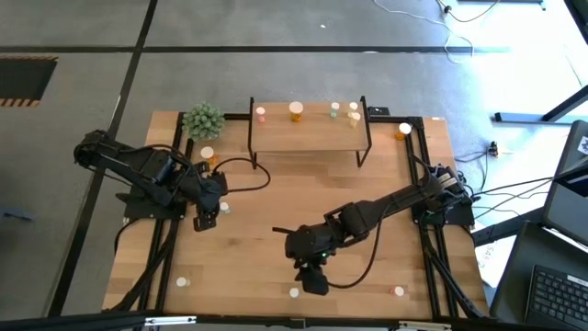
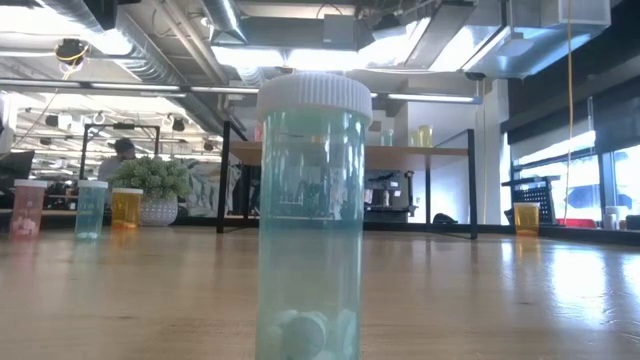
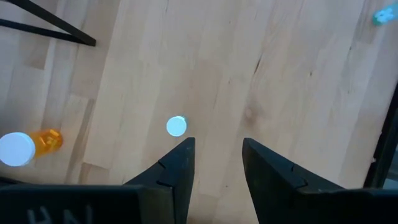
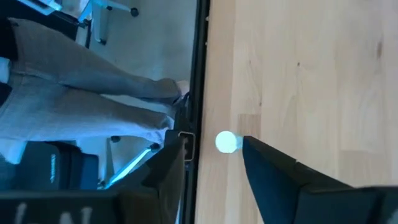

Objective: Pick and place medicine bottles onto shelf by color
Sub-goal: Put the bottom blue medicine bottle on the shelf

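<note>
High view. The shelf (image 1: 308, 133), a light-wood board on a thin black frame, stood at the far side of the table (image 1: 276, 198) and already carried several medicine bottles (image 1: 296, 111) along its back edge. Others remained scattered on the tabletop, among them an orange bottle (image 1: 208, 155) near a potted plant (image 1: 203, 120) and a small capped bottle (image 1: 294, 293) by the near edge. The left gripper (image 1: 204, 218) hung over the left side; the right gripper (image 1: 314, 280) hung just beside that near-edge bottle.

Low view. A pale green bottle (image 2: 312, 215) filled the foreground: clear rigid plastic, ribbed white cap, a few tablets at the bottom. Judged light, stiff, smooth-walled and easily tipped; best gripped across the body below the cap.

Left wrist view. The left gripper's fingers (image 3: 180, 171) stood moderately apart and empty above bare wood, a white-capped bottle (image 3: 176, 126) upright just ahead and an orange one (image 3: 28, 146) off to one side.

Right wrist view. The right gripper's fingers (image 4: 270, 171) stood open and empty, a white cap (image 4: 227, 142) close by one fingertip near the table's black edge rail (image 4: 200, 68). A person's trousered legs (image 4: 74, 93) showed beyond the table.
</note>
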Robot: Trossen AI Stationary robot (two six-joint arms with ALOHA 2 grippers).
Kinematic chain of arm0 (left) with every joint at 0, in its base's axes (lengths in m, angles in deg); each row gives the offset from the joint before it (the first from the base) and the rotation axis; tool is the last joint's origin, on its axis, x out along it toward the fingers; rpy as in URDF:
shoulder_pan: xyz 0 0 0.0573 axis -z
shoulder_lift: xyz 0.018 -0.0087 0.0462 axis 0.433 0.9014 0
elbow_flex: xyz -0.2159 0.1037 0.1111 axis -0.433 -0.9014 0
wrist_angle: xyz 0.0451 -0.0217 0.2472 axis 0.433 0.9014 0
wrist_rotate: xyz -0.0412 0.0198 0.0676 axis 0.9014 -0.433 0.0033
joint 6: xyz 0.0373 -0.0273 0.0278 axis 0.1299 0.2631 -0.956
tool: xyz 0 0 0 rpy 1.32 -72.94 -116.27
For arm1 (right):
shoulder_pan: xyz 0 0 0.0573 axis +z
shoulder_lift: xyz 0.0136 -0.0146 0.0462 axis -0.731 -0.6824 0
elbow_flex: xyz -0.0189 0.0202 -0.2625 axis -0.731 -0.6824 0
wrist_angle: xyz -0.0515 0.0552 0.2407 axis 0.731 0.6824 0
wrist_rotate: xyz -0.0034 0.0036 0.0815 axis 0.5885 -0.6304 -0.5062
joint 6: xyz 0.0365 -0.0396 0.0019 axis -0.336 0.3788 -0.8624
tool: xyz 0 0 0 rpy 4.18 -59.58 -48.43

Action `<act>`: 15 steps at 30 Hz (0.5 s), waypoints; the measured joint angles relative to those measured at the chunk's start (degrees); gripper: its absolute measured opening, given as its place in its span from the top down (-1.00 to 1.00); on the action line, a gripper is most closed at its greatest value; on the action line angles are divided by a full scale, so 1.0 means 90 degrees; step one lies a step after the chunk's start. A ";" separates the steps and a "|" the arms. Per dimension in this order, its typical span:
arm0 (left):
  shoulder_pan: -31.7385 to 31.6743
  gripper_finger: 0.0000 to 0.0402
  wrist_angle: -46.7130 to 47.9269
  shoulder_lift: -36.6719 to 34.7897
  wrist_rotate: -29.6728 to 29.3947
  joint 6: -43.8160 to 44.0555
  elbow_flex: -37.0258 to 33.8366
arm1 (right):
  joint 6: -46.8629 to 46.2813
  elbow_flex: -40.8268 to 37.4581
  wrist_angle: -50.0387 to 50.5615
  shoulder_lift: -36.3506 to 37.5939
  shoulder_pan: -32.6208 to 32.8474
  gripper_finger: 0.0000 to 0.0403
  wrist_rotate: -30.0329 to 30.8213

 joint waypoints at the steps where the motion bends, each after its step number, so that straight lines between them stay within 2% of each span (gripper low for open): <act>1: 0.0000 0.36 0.0000 0.0000 0.0000 0.0002 0.0000 | 0.0000 0.0000 0.0000 0.0000 0.0000 0.12 0.0042; 7: 0.0000 0.36 0.0000 0.0000 0.0000 -0.0006 0.0000 | 0.0371 0.0000 0.0015 0.0000 0.0000 -0.02 0.0139; 15: 0.0000 0.36 0.0006 0.0000 -0.0002 -0.0009 0.0000 | 0.1642 0.0005 0.0141 -0.0185 0.0222 -0.01 0.0259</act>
